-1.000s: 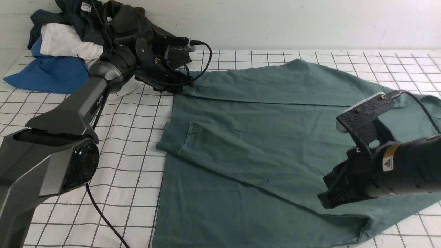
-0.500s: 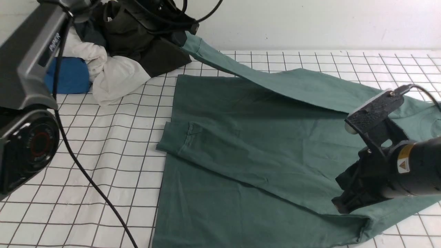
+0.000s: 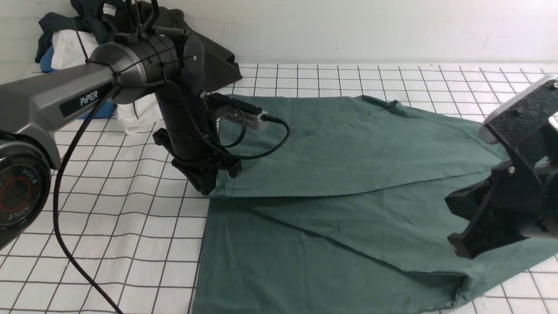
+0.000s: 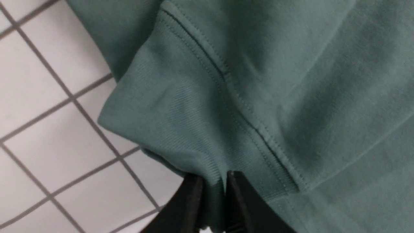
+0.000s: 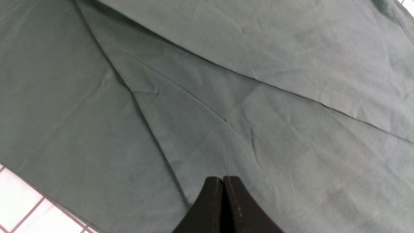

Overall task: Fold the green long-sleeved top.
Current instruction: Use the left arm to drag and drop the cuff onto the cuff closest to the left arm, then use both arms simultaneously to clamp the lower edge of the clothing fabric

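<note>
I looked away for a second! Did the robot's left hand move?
Yes. The left hand, pinching the green top, came away from the clothes pile at the far wall, toward the camera.

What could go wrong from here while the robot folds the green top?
1. The left gripper pinches only the edge of the ribbed cuff of the green long-sleeved top; the cloth might slip out before the sleeve is laid flat.
2. The black cable hangs low over the folded layer and might drag or wrinkle it.
3. The right gripper is shut on nothing, so the top could shift if the left arm pulls.
</note>
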`<state>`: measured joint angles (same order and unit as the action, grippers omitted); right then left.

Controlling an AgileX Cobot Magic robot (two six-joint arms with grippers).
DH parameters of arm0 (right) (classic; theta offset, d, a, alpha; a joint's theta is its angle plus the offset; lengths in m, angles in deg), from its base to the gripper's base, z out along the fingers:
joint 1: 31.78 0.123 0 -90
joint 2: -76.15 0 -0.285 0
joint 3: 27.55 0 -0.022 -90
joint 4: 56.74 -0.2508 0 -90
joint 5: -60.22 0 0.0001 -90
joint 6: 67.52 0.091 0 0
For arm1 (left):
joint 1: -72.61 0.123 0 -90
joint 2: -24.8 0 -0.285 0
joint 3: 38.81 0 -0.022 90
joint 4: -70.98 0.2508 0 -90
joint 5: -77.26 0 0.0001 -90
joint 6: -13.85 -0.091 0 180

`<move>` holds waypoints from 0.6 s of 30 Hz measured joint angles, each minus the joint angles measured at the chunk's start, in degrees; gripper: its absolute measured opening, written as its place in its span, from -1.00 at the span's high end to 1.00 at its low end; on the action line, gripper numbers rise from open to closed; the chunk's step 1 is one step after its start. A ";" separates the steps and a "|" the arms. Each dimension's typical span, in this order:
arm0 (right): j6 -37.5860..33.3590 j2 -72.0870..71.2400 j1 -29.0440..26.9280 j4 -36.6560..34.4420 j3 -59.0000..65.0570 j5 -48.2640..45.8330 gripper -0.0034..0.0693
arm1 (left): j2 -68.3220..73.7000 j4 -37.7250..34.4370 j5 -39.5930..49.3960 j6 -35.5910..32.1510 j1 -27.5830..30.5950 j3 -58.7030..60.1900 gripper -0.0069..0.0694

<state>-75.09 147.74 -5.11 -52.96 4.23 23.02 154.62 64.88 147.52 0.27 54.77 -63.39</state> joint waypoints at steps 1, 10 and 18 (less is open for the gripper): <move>0.00 0.00 0.00 0.00 0.00 0.01 0.94 | -0.10 0.00 0.00 0.00 0.00 -0.01 0.52; 0.00 0.00 0.00 0.00 0.05 -0.96 0.94 | -11.54 -0.13 -0.31 1.48 -9.21 12.75 -0.52; -0.05 0.00 0.00 0.07 0.05 -1.20 0.94 | -12.83 4.60 -3.81 -13.02 -18.69 33.90 -0.58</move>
<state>-75.14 147.74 -5.11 -52.89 4.28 21.82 141.80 69.48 143.71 -12.75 36.08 -29.49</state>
